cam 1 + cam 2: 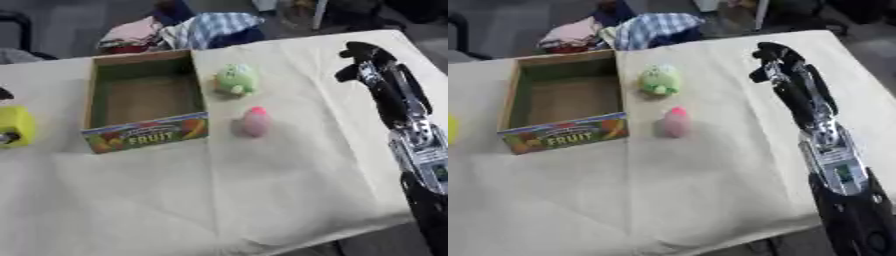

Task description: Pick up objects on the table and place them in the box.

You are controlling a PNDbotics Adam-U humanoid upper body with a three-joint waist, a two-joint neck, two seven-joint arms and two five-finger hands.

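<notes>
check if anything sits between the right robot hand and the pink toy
Nothing visible does. The right robot hand is off to the right of the pink toy, with only bare tablecloth between them. The green toy lies farther back.

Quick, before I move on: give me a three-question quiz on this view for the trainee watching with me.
1. True or false: the box already holds a toy.
2. Which lies nearer the box's far end?
A. green toy
B. pink toy
3. Fill in: the right robot hand is over the table, to the ____ of both toys.

Key:
1. False; only its bare floor shows.
2. A.
3. Right.
</notes>
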